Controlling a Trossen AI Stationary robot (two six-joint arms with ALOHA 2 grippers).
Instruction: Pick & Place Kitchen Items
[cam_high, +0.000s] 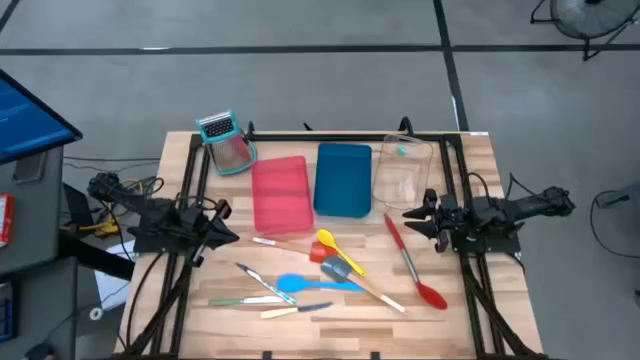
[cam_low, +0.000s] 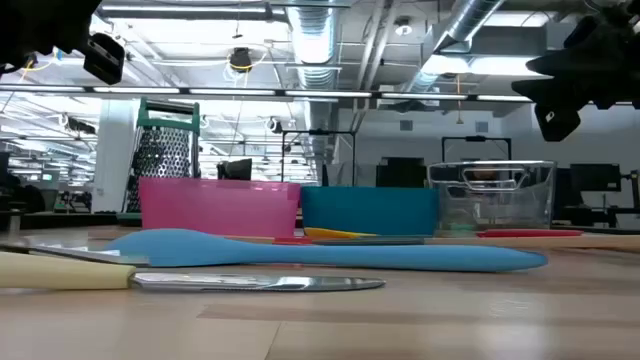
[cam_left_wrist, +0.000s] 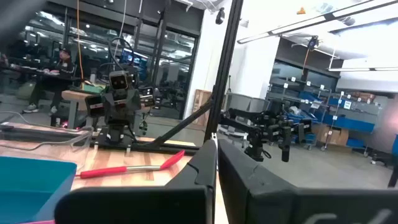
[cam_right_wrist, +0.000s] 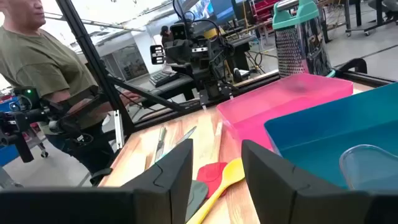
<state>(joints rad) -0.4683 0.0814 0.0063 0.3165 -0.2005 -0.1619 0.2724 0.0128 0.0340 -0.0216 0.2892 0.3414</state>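
The utensils lie flat on the wooden table (cam_high: 500, 300) in front of the trays. A long red spoon (cam_high: 412, 262) lies at the right. A yellow spoon (cam_high: 335, 248), a red spatula (cam_high: 318, 252), a grey wooden-handled spatula (cam_high: 350, 275) and a blue spoon (cam_high: 310, 285) lie in the middle. Slim knives (cam_high: 255, 285) lie at the near left. My left gripper (cam_high: 234, 237) is shut and empty at the table's left side. My right gripper (cam_high: 408, 218) is open and empty at the right side, by the red spoon's handle end.
A pink tray (cam_high: 280, 192), a blue tray (cam_high: 342, 180) and a clear tray (cam_high: 402, 170) stand in a row at the back. A teal-framed grater (cam_high: 225, 143) stands at the back left. A person (cam_right_wrist: 37, 62) stands beyond the table in the right wrist view.
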